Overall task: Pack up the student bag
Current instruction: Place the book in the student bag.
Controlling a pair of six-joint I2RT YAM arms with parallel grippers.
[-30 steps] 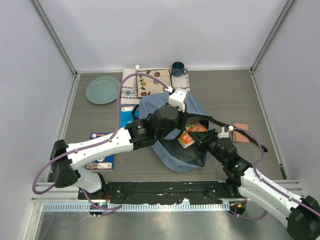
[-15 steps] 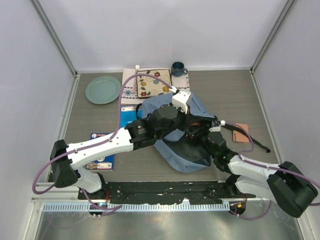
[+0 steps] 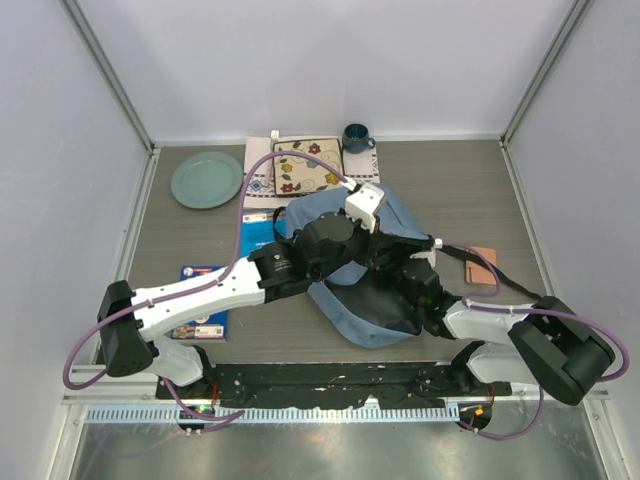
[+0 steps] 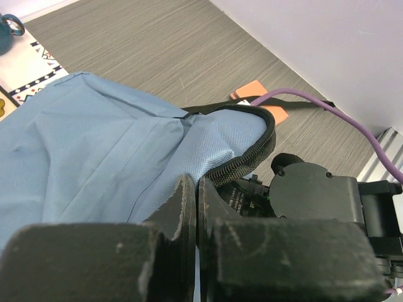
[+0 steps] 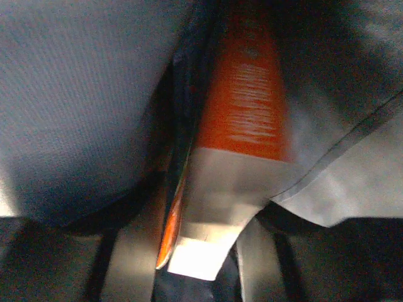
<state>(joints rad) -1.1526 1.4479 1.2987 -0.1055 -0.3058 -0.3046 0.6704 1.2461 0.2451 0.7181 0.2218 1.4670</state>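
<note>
The light-blue student bag (image 3: 345, 312) lies mid-table with its mouth facing right. My left gripper (image 4: 192, 189) is shut on the blue fabric of the bag's upper flap (image 4: 94, 138), just behind the dark zipper edge (image 4: 245, 160), and holds the mouth up. My right gripper (image 3: 405, 272) reaches into the mouth. In the right wrist view it (image 5: 201, 251) is opening around an orange and white book (image 5: 242, 94), which sits between dark bag fabric on both sides. From above the book is hidden inside the bag.
A teal plate (image 3: 206, 179), an embroidered cloth mat (image 3: 300, 165) and a dark mug (image 3: 356, 137) stand at the back. A blue book (image 3: 200, 300) lies front left. A salmon pad (image 3: 482, 263) and a black strap (image 3: 505, 285) lie right of the bag.
My right gripper has carried the orange book left into the bag's mouth; the book, seen from above a second ago, is now hidden. My left gripper still holds the flap up.
</note>
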